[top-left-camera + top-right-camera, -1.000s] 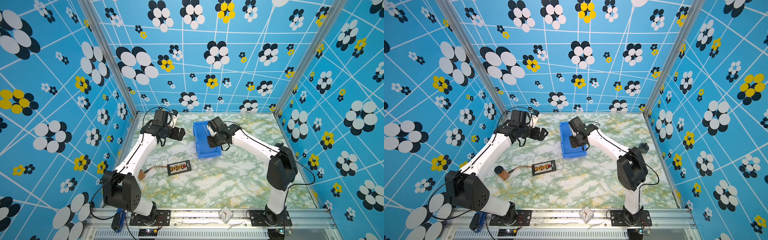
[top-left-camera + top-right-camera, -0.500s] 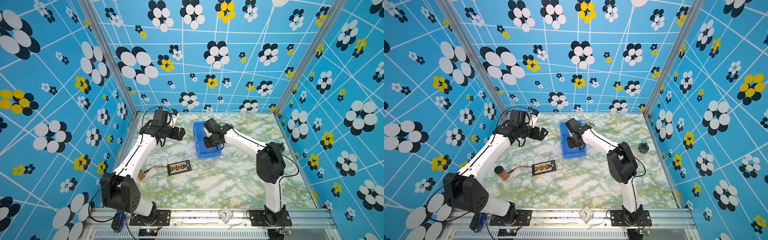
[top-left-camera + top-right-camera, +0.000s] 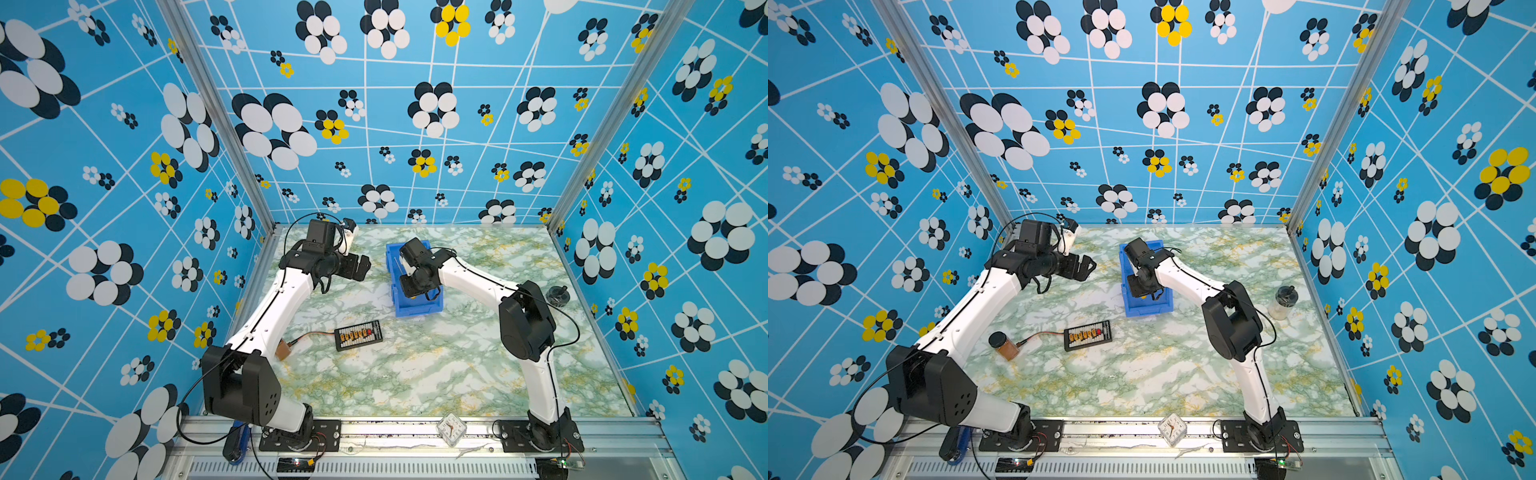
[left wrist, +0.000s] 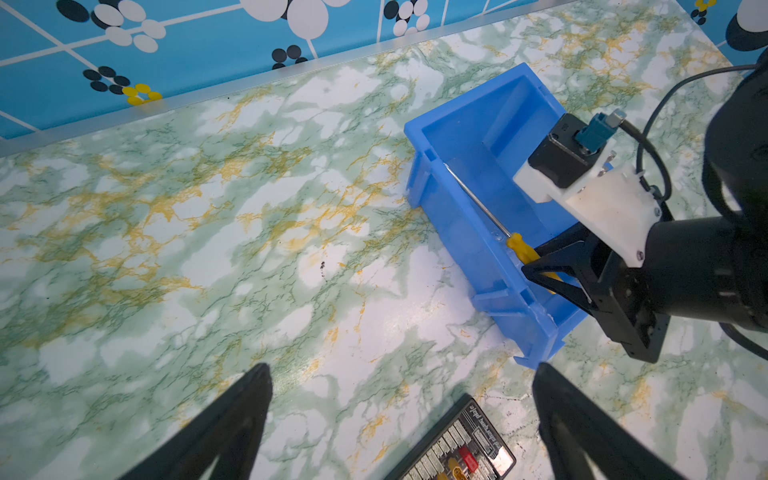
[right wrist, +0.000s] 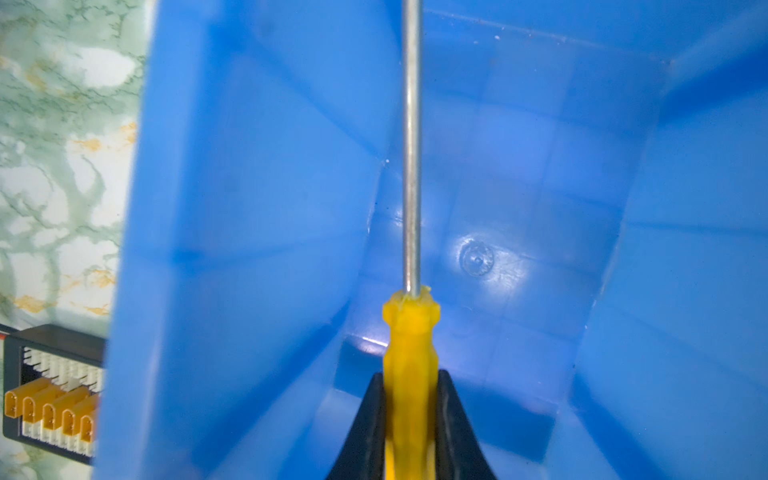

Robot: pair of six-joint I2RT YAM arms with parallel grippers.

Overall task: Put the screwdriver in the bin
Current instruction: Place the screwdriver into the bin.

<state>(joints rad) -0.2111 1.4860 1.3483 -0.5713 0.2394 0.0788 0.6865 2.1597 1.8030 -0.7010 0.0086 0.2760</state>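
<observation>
The blue bin (image 3: 419, 309) (image 3: 1148, 308) stands at the table's middle back. My right gripper (image 5: 410, 378) (image 4: 536, 266) reaches down into it and is shut on the yellow handle of the screwdriver (image 5: 409, 340) (image 4: 517, 246). The thin silver shaft runs along the inside of one long wall toward the bin's far end. The bin (image 5: 266, 208) fills the right wrist view. To the left of the bin (image 4: 453, 232), my left gripper (image 4: 399, 370) (image 3: 359, 268) (image 3: 1084, 268) hovers above the marble table, open and empty.
A black board with orange connectors (image 3: 358, 334) (image 3: 1088, 334) (image 4: 457, 449) lies in front of the bin. Its wire leads to a brown jar (image 3: 1003, 345) by the left arm. A clear jar with a black lid (image 3: 1283, 301) stands at the right. A small clock (image 3: 451, 430) sits on the front rail.
My right gripper has moved a little to the left over the bin with the screwdriver, and the right arm's elbow has swung inward. The left arm has hardly moved.
</observation>
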